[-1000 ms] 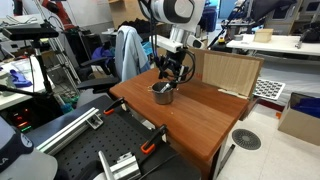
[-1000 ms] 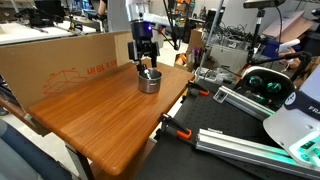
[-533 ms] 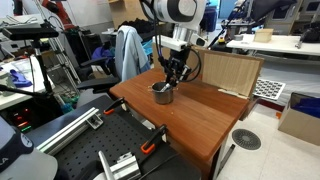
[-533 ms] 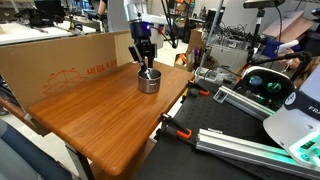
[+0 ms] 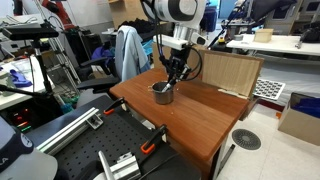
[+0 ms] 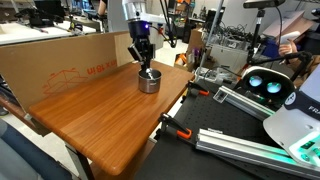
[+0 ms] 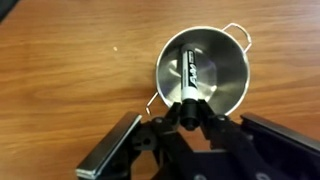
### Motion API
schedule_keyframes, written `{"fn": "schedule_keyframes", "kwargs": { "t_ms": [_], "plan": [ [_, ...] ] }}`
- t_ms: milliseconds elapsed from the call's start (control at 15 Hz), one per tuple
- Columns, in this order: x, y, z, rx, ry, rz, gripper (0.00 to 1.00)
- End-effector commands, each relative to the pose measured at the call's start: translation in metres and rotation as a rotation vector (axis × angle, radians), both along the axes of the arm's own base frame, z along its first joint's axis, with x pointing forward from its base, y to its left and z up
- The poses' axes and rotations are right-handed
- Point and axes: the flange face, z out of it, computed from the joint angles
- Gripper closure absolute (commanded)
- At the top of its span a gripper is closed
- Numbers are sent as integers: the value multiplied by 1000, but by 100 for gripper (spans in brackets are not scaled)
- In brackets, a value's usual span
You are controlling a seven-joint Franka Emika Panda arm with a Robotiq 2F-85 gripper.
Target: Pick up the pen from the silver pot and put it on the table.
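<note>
The claw hangs right over the silver pot on the desk. It looks pinched tight on the pen, which stands inside the pot, so it can lift straight out.

Exterior views share the table from different sides; wrist view looks down.

Counts — 1 pen, 1 silver pot, 1 counter, 1 tool — plus 1 cardboard box, 2 orange-handled clamps
</note>
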Motion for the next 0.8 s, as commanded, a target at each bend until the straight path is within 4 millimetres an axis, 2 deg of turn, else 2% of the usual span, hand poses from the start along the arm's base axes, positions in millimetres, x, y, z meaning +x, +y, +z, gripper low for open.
{"fn": "schedule_keyframes", "kwargs": {
  "t_ms": [0,133,400,733],
  "plan": [
    [1,-8,17,41,-23,-6,94],
    [2,-18,34,54,-63,-18,94],
    [2,-33,83,118,-180,-61,94],
    [-9,-27,144,253,-296,-63,94]
  ]
}}
